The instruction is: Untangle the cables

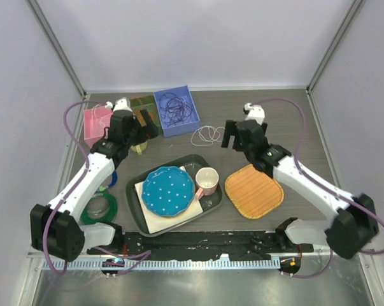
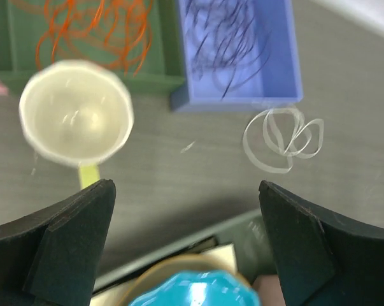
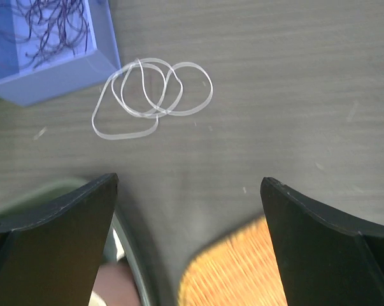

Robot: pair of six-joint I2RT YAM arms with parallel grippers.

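Note:
A small tangle of white cable loops (image 1: pixel 206 134) (image 2: pixel 282 138) (image 3: pixel 150 95) lies on the grey table just right of the blue box (image 1: pixel 176 110). Dark purple cables (image 2: pixel 227 44) (image 3: pixel 51 25) sit curled inside that box. Orange cables (image 2: pixel 96 29) fill the green box (image 1: pixel 142 104) beside it. My left gripper (image 1: pixel 147 124) (image 2: pixel 185 185) hovers open near these boxes, with nothing between its fingers. My right gripper (image 1: pixel 230 135) (image 3: pixel 188 178) stands open just right of the white loops and above the table, holding nothing.
A dark tray (image 1: pixel 132 191) carries a blue dotted plate (image 1: pixel 168 190) and a pink mug (image 1: pixel 207 181). An orange woven mat (image 1: pixel 253 190) lies to its right. A cream cup (image 2: pixel 76 115) and a pink box (image 1: pixel 96 121) sit by the left arm, with a green ring (image 1: pixel 99 207) nearer.

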